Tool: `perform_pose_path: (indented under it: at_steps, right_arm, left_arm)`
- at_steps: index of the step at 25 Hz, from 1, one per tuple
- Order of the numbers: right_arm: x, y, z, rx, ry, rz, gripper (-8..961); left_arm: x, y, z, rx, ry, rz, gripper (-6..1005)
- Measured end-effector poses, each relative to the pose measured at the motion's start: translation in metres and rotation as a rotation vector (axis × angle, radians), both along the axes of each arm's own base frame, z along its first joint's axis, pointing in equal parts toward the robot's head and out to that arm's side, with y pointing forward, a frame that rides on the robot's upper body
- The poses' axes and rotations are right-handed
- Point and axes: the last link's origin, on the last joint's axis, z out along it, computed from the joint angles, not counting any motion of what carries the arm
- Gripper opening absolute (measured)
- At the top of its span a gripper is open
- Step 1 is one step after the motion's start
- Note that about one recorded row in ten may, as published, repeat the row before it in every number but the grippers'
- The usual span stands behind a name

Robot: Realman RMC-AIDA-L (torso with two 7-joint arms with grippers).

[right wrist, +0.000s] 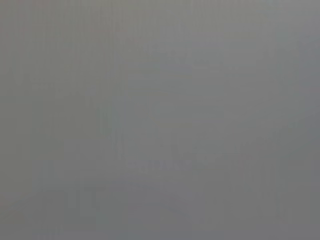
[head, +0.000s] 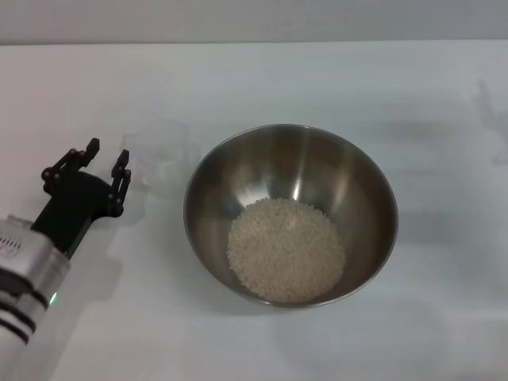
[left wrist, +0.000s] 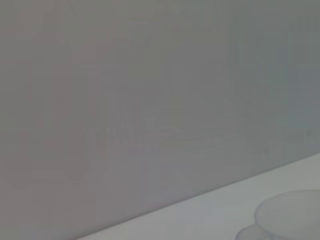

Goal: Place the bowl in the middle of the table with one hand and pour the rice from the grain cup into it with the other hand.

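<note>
**Rice in the bowl, cup standing empty**

The bowl (head: 290, 213) sits near the middle of the counter (head: 429, 333), holding a heap of rice (head: 286, 250) on its bottom. The cup (head: 155, 149) stands upright and apart from the bowl, toward the counter's left edge. The left end effector (head: 105, 166) is released, fingers spread, just beside the cup without touching it. The right end effector is out of sight.

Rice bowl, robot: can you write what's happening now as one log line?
rice: in bowl | cup: on table, empty | left tool: open, beside cup | right tool: unseen
</note>
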Motion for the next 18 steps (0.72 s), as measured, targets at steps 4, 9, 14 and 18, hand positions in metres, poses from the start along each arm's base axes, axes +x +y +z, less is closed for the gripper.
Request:
perform_pose_path:
  at_steps: [4,9,14,18]
  right_arm:
    - [0.003,-0.002,0.000,-0.003,-0.009,-0.011,727]
    - [0.005,-0.003,0.000,-0.004,-0.012,-0.017,727]
    - [0.005,-0.006,-0.009,-0.048,-0.029,-0.008,727]
    - [0.003,-0.008,-0.022,-0.120,-0.051,0.000,727]
  left_arm:
    - [-0.002,-0.013,0.002,0.015,-0.006,-0.028,446]
    - [-0.006,-0.026,0.006,0.036,-0.008,-0.043,457]
    - [0.002,-0.042,0.023,0.141,-0.083,-0.123,468]
    - [0.009,-0.041,0.029,0.154,-0.175,-0.157,478]
